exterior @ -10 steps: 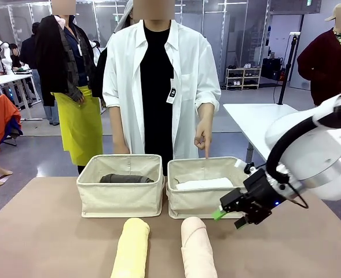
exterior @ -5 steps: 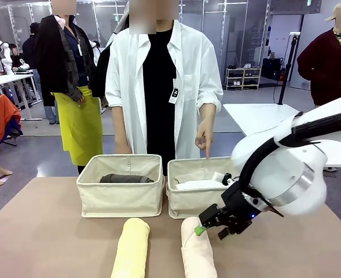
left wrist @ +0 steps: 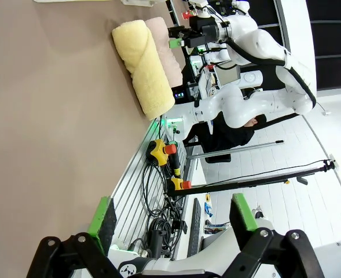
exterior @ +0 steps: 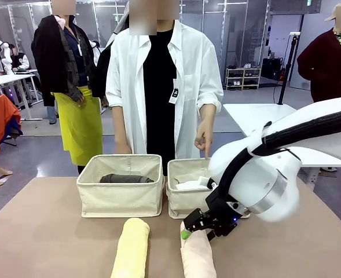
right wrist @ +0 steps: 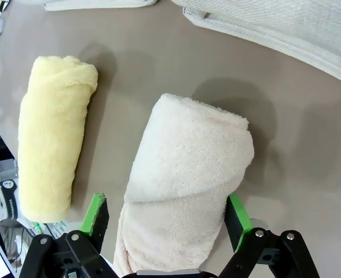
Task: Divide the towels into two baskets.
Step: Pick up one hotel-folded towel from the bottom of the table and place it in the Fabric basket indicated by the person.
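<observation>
The right hand (right wrist: pixel 165 209) is wide open around the pink towel (right wrist: pixel 187 168). The left basket (exterior: pixel 119 201) holds the grey towel (exterior: pixel 125 179), the right basket (exterior: pixel 183 201) the white towel (exterior: pixel 187 185).

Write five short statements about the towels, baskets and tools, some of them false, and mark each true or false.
1. The dark grey towel lies in the left basket. True.
2. The yellow towel lies in the right basket. False: it lies on the table, outside both baskets.
3. The right tool is open, with one finger on each side of the pink towel. True.
4. The left tool is shut on a towel. False: it is open and holds nothing.
5. The person's hand points down at the right basket. True.
</observation>
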Controlling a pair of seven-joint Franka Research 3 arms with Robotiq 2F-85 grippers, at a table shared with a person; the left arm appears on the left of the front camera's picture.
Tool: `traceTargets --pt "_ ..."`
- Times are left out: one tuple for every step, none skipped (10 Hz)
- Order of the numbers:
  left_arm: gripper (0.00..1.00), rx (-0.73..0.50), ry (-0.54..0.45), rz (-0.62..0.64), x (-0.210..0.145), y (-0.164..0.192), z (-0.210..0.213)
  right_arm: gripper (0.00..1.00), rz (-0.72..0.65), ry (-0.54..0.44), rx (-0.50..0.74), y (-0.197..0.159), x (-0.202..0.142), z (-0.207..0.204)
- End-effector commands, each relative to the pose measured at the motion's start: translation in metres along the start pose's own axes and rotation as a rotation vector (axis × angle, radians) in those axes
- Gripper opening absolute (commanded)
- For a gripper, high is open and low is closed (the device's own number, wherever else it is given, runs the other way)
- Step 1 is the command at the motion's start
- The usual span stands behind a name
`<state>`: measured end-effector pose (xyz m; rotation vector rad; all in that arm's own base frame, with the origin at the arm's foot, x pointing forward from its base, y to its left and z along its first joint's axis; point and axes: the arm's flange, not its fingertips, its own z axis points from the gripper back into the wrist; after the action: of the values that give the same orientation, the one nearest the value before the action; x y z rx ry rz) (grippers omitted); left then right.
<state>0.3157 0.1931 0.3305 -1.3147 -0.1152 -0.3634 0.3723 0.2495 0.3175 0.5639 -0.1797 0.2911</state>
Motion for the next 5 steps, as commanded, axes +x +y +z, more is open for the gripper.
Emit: traceTargets --pt "1.00 0.011 0.004 0.009 -0.0015 -0.0060 0.0028 1.00 -0.023 0.003 -0.027 0.0115 0.0031 -0.0120" --pt "1.00 0.011 0.004 0.009 -0.0015 -0.0060 0.0028 1.00 -0.007 0.010 -0.036 0.0134 0.0029 -0.0146" --pt "1.00 0.011 0.004 0.009 -0.0015 -0.0060 0.0028 0.98 0.026 0.034 -0.054 0.0138 0.0020 -0.0165" --pt "1.00 0.011 0.004 0.009 -0.0015 -0.0060 0.0028 0.87 0.056 0.048 -0.078 0.0135 0.0014 -0.0187" --pt "1.00 0.011 0.004 0.009 -0.0015 -0.0060 0.0028 0.78 0.080 0.044 -0.094 0.0151 0.0006 -0.0186"
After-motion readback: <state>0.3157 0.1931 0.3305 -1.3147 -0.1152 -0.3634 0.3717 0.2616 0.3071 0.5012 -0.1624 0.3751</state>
